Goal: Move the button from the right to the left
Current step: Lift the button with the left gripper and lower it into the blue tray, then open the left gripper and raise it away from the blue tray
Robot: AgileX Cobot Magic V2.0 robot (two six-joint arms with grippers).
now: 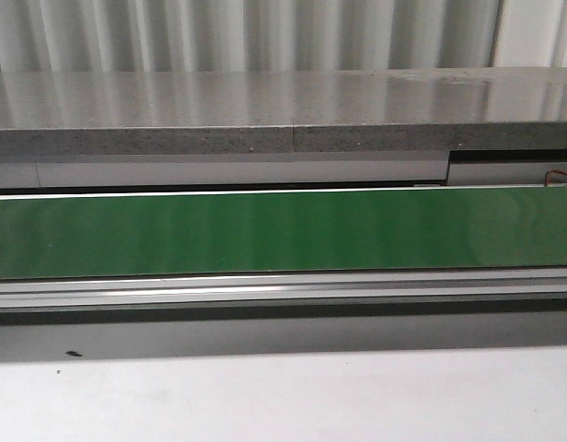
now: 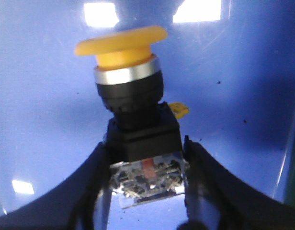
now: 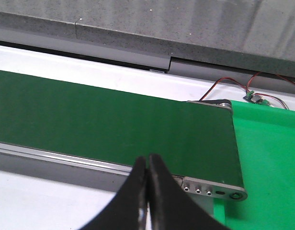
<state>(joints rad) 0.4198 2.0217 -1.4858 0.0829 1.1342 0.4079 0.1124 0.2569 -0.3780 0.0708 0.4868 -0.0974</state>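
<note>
Button [image 2: 133, 115]: yellow cap, black collar, clamped in left claw [image 2: 146, 191].

The button [image 2: 133, 120] shows a matt yellow plastic cap, a shiny metal ring, a black plastic collar and a clear plastic block, against a glossy blue surface [image 2: 243, 86] catching light. The conveyor belt [image 1: 283, 230] looks smooth, faintly sheened green, edged by a brushed metal rail [image 1: 283, 293], and the speckled grey ledge [image 1: 265, 110] gleams like polished stone.

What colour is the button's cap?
Yellow; the button cap shows best in the left wrist view, above a silver ring and black collar.
</note>
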